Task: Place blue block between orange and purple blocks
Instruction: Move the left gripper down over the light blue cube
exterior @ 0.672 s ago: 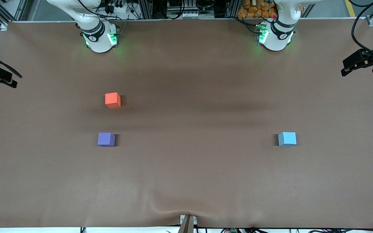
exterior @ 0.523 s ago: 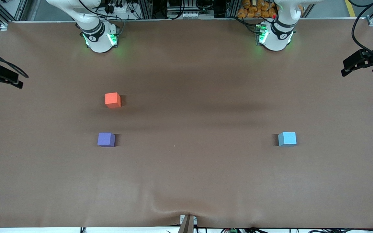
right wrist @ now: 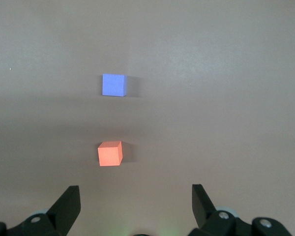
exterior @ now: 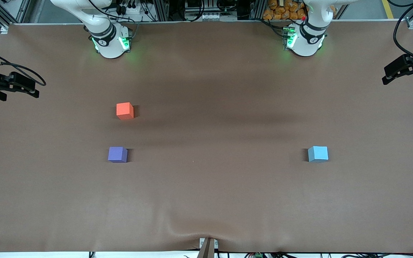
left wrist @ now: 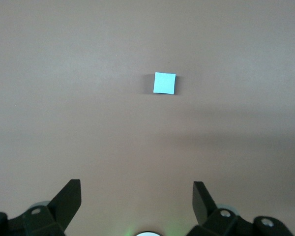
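Note:
The sky-blue block (exterior: 318, 154) sits on the brown table toward the left arm's end; it also shows in the left wrist view (left wrist: 164, 83). The orange block (exterior: 124, 110) and the purple block (exterior: 117, 154) sit apart toward the right arm's end, the purple one nearer the front camera; both show in the right wrist view, orange (right wrist: 110, 153) and purple (right wrist: 113, 84). My left gripper (exterior: 386, 75) is open and empty, high over the table's edge at its own end (left wrist: 136, 186). My right gripper (exterior: 34, 90) is open and empty, high over its end (right wrist: 135, 189).
The brown cloth (exterior: 206, 200) covers the whole table, with a wrinkle at its front edge by a small bracket (exterior: 207, 247). The arm bases (exterior: 111, 41) (exterior: 305, 39) stand at the back edge.
My right gripper has moved inward over the table toward the orange block. My left gripper has stayed about where it was. The blocks have not moved.

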Motion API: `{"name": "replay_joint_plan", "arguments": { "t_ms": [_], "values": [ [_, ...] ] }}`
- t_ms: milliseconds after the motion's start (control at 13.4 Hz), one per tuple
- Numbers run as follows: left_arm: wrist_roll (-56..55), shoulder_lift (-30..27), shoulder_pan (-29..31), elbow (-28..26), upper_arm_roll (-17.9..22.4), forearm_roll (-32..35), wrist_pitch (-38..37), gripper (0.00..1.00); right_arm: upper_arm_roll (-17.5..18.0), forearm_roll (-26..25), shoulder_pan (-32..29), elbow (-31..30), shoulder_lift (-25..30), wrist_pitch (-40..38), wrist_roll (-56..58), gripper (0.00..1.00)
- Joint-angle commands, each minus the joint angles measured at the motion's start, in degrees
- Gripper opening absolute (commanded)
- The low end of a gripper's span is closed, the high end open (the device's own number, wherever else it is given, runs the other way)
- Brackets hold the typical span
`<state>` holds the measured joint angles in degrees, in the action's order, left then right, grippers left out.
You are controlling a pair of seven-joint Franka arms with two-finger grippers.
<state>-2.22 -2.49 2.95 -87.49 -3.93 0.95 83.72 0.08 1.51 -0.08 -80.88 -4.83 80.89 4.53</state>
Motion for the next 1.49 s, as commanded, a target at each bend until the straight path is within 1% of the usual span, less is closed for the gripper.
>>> {"name": "replay_joint_plan", "arguments": {
  "t_ms": [0, 149, 299, 448, 523, 747, 971, 1195, 1419],
  "values": [
    [-0.3, 1.9, -0.1, -2.2, -0.1, 0.7, -0.8, 1.00, -0.3, 0.2, 0.0, -0.4, 0.2, -0.3, 0.8, 1.00],
    [-3.5, 2.1, -0.5, -7.8, -0.6, 0.6, 3.7, 1.00, -0.4, 0.2, -0.4, -0.4, 0.2, -0.5, 0.8, 1.00],
    [-3.7, 3.4, -0.6, -14.8, -0.7, 0.6, 12.0, 1.00, -0.4, -0.1, -0.6, -0.4, -0.3, -0.4, 0.8, 1.00],
    [-3.8, 3.3, -0.5, -25.4, -1.9, 0.6, 27.9, 1.00, -0.5, -0.2, -0.7, -0.4, -0.7, -0.4, 0.7, 1.00],
    [-4.1, 4.5, -0.5, -27.7, -2.1, 0.7, 32.5, 1.00, -0.5, -0.2, -0.6, -0.4, -1.0, -0.2, 0.4, 1.00],
    [-3.8, 9.5, -0.3, -30.3, -2.1, 1.4, 41.2, 1.00, -0.7, -0.2, -0.7, -0.3, -1.2, -0.1, 0.0, 1.00],
    [-3.5, 14.0, -0.4, -30.8, -2.1, 1.5, 47.6, 1.00, -0.7, -0.2, -0.6, -0.4, -1.5, 0.0, 0.0, 1.00],
    [-3.0, 18.9, -0.4, -29.9, -2.2, 1.6, 52.1, 1.00, -0.7, -0.2, -0.6, -0.5, -1.7, 0.1, -0.6, 1.00],
    [-2.5, 23.2, -0.2, -27.2, -2.1, 1.6, 52.6, 1.00, -0.6, -0.1, -0.4, -0.6, -2.6, 0.5, -0.6, 1.00]
  ]
}}
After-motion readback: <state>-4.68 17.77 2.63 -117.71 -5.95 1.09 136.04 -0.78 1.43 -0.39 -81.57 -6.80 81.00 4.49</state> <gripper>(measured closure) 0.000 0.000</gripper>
